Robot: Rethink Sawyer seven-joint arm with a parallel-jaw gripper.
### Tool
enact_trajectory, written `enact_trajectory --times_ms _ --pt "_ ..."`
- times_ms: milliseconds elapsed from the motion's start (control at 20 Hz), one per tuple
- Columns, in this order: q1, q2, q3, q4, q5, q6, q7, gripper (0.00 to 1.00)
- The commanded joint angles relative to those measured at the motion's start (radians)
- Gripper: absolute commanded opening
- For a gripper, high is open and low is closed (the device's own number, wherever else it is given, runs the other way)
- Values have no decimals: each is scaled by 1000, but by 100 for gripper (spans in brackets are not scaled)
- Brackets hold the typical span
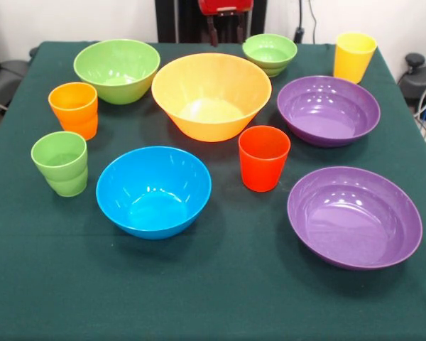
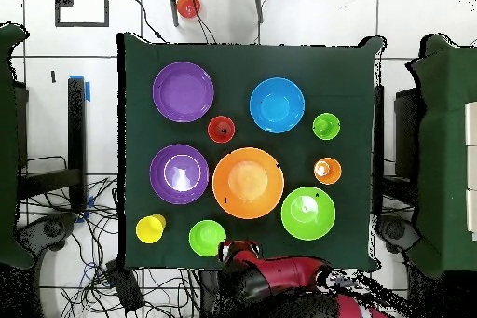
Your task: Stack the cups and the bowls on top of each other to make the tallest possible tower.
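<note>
All the bowls and cups stand apart and upright on the green cloth; none is nested. The large orange-yellow bowl (image 1: pixel 211 96) is in the middle, with the blue bowl (image 1: pixel 154 190) in front of it. The medium green bowl (image 1: pixel 116 69) and small green bowl (image 1: pixel 270 53) stand at the back. Two purple bowls (image 1: pixel 328 110) (image 1: pixel 354 217) are on the right. The orange cup (image 1: pixel 74 110) and green cup (image 1: pixel 59 163) stand left, the red cup (image 1: pixel 263 158) in the middle, the yellow cup (image 1: pixel 354 57) back right. My gripper (image 1: pixel 224 32) is over the cloth just inside the far edge, open and empty.
The table (image 1: pixel 220 298) is covered by a dark green cloth. In the overhead view my red arm (image 2: pixel 270 272) is folded at the table's bottom edge, next to the small green bowl (image 2: pixel 207 238). A red object (image 2: pixel 188 5) lies on the floor beyond the table.
</note>
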Motion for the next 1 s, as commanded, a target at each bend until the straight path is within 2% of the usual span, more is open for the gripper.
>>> enact_trajectory --times_ms 50,300,750,1000 --pt "49 78 39 -126 -40 20 52 100" --pt "31 41 77 -85 -12 44 73 100" --pt "19 57 85 -78 -14 27 82 100" --pt "57 126 35 -114 -28 -42 88 100"
